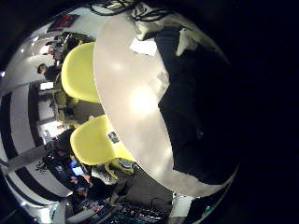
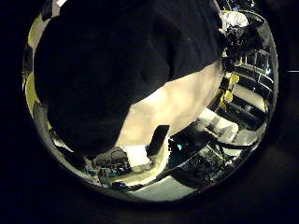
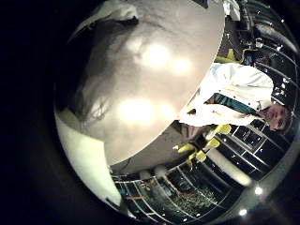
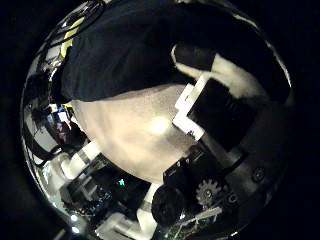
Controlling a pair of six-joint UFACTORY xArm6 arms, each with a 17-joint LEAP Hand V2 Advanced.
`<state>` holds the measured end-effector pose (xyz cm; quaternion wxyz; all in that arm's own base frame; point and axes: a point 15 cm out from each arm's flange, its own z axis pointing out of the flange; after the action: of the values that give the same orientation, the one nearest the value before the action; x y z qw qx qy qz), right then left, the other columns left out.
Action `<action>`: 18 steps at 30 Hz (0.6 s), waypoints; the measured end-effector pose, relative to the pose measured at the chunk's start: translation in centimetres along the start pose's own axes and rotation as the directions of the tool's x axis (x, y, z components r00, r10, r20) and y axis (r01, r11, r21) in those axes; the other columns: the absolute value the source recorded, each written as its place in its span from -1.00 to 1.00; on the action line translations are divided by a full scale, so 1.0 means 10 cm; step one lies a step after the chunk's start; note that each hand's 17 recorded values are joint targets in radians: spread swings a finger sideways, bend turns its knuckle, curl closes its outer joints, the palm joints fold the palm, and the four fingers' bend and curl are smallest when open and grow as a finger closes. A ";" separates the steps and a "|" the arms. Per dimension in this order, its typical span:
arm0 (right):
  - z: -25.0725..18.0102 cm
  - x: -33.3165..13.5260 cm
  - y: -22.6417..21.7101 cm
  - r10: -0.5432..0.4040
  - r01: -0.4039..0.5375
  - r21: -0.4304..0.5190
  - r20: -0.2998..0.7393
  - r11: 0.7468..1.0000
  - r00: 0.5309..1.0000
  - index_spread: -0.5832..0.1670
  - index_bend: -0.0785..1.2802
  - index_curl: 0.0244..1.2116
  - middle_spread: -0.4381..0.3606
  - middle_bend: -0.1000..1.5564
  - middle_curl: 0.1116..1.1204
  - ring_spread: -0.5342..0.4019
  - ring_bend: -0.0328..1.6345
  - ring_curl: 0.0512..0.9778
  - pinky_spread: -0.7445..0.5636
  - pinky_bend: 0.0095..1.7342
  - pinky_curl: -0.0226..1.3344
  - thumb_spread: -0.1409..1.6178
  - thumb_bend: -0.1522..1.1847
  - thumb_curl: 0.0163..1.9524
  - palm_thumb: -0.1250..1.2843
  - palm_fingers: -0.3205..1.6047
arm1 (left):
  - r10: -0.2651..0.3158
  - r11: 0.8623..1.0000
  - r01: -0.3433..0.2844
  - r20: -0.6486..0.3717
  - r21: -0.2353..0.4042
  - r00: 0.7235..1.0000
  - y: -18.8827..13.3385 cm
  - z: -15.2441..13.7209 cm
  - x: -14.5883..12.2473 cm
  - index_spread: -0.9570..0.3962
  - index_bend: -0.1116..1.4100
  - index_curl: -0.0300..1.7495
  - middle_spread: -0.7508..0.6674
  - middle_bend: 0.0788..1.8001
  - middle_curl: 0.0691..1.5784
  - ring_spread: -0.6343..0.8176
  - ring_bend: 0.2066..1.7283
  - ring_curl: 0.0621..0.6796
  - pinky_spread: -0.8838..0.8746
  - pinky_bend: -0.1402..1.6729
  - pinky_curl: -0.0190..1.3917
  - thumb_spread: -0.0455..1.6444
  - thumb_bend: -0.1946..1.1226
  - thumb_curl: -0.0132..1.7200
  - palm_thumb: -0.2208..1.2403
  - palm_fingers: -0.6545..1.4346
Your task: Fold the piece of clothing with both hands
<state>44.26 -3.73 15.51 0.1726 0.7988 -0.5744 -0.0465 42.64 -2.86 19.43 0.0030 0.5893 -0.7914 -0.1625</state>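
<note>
A dark piece of clothing (image 2: 121, 65) lies on the table and fills much of the left thumb side palm view, close under the left hand (image 2: 151, 147). It also shows in the left little finger side palm view (image 1: 201, 103), spread on the table. In the right thumb side palm view the clothing (image 4: 130, 45) lies beyond the right hand (image 4: 215, 105). That hand's fingers (image 4: 192, 58) reach out, relaxed, over the cloth's edge and hold nothing.
Two chairs (image 1: 79, 70) stand at the table's edge. Shelves and room clutter (image 2: 234, 93) lie beyond the table.
</note>
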 end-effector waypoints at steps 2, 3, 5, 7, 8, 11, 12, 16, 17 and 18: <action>-0.02 0.05 0.02 0.004 -0.004 0.002 -0.009 1.000 1.000 -0.46 0.26 -0.23 -0.44 0.34 0.09 -0.35 0.51 -0.06 -0.21 0.38 -0.26 0.20 -0.71 -0.50 0.55 0.74 | 0.000 1.000 0.000 -0.003 0.000 1.000 0.00 0.00 0.01 0.36 -0.64 -0.62 0.24 -0.86 -0.60 0.32 -0.51 -0.51 0.59 -0.54 -0.51 0.17 -0.75 -0.64 -0.58 -0.25; -0.02 0.07 0.03 0.008 -0.008 0.002 -0.009 1.000 1.000 -0.42 0.42 -0.15 -0.42 0.42 0.15 -0.35 0.55 -0.02 -0.20 0.43 -0.22 0.19 -0.70 -0.48 0.61 0.69 | -0.001 1.000 0.001 -0.004 -0.001 1.000 0.00 0.01 0.01 0.36 -0.64 -0.62 0.24 -0.86 -0.60 0.32 -0.51 -0.52 0.59 -0.54 -0.51 0.17 -0.75 -0.64 -0.58 -0.25; 0.00 0.11 0.07 0.014 -0.014 -0.010 -0.007 1.000 1.000 -0.38 0.53 -0.08 -0.38 0.49 0.20 -0.35 0.59 0.03 -0.18 0.47 -0.19 0.18 -0.68 -0.45 0.66 0.64 | 0.000 1.000 0.000 -0.004 -0.001 1.000 0.00 0.01 0.01 0.36 -0.64 -0.62 0.24 -0.87 -0.60 0.32 -0.51 -0.52 0.59 -0.54 -0.51 0.17 -0.75 -0.64 -0.57 -0.25; 0.00 0.19 0.12 0.021 -0.021 -0.019 -0.014 1.000 1.000 -0.33 0.63 -0.01 -0.35 0.57 0.25 -0.34 0.64 0.09 -0.16 0.51 -0.14 0.18 -0.66 -0.42 0.71 0.59 | 0.000 1.000 0.000 -0.004 0.001 1.000 0.00 0.00 0.01 0.36 -0.64 -0.61 0.24 -0.87 -0.60 0.32 -0.51 -0.52 0.59 -0.54 -0.51 0.17 -0.75 -0.64 -0.57 -0.25; 0.00 0.22 0.15 0.022 -0.022 -0.026 -0.021 0.999 1.000 -0.31 0.66 0.02 -0.33 0.60 0.27 -0.34 0.66 0.11 -0.16 0.53 -0.12 0.17 -0.66 -0.40 0.73 0.57 | 0.000 1.000 0.000 -0.005 0.000 1.000 0.00 0.00 0.01 0.36 -0.63 -0.61 0.24 -0.87 -0.60 0.32 -0.51 -0.52 0.59 -0.54 -0.51 0.17 -0.75 -0.64 -0.57 -0.25; -0.04 0.39 0.27 0.047 -0.048 -0.029 -0.037 0.998 0.998 -0.24 0.74 0.09 -0.29 0.67 0.31 -0.32 0.72 0.19 -0.13 0.57 -0.04 0.17 -0.66 -0.35 0.76 0.52 | 0.003 1.000 -0.003 -0.004 -0.001 1.000 0.00 0.01 0.02 0.36 -0.63 -0.61 0.24 -0.87 -0.60 0.32 -0.52 -0.52 0.59 -0.54 -0.51 0.17 -0.75 -0.64 -0.57 -0.25; -0.05 0.45 0.30 0.059 -0.060 -0.023 -0.037 0.998 0.998 -0.24 0.75 0.09 -0.28 0.68 0.31 -0.32 0.72 0.20 -0.12 0.57 -0.03 0.17 -0.66 -0.34 0.76 0.51 | 0.008 1.000 -0.008 -0.004 -0.001 1.000 0.00 0.00 0.04 0.36 -0.64 -0.61 0.24 -0.87 -0.60 0.31 -0.52 -0.52 0.59 -0.54 -0.51 0.18 -0.75 -0.65 -0.56 -0.25; -0.10 0.70 0.46 0.116 -0.116 -0.002 -0.027 0.993 0.993 -0.19 0.78 0.13 -0.25 0.72 0.33 -0.31 0.75 0.26 -0.10 0.58 0.04 0.17 -0.67 -0.29 0.77 0.48 | 0.022 1.000 -0.022 -0.006 0.001 1.000 0.00 0.00 0.13 0.36 -0.63 -0.60 0.24 -0.87 -0.60 0.31 -0.52 -0.52 0.59 -0.55 -0.52 0.20 -0.74 -0.65 -0.55 -0.24; -0.12 0.77 0.50 0.132 -0.132 0.005 -0.026 0.991 0.991 -0.19 0.78 0.14 -0.24 0.73 0.33 -0.30 0.75 0.27 -0.10 0.58 0.06 0.17 -0.68 -0.28 0.77 0.47 | 0.028 1.000 -0.028 -0.008 -0.002 1.000 0.00 0.01 0.17 0.36 -0.63 -0.60 0.23 -0.87 -0.60 0.31 -0.51 -0.51 0.59 -0.55 -0.52 0.20 -0.74 -0.65 -0.55 -0.24; -0.14 0.82 0.53 0.145 -0.145 0.011 -0.024 0.989 0.989 -0.18 0.79 0.15 -0.23 0.74 0.33 -0.30 0.76 0.28 -0.09 0.58 0.08 0.17 -0.68 -0.26 0.77 0.47 | 0.032 0.999 -0.032 -0.010 -0.005 0.999 -0.01 0.02 0.20 0.36 -0.63 -0.60 0.23 -0.87 -0.60 0.30 -0.51 -0.51 0.59 -0.55 -0.52 0.21 -0.74 -0.65 -0.54 -0.24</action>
<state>42.56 -12.56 19.59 0.1791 0.7562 -0.6289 -0.0213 42.07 -4.73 18.85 0.0107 0.5773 -0.8004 -0.1615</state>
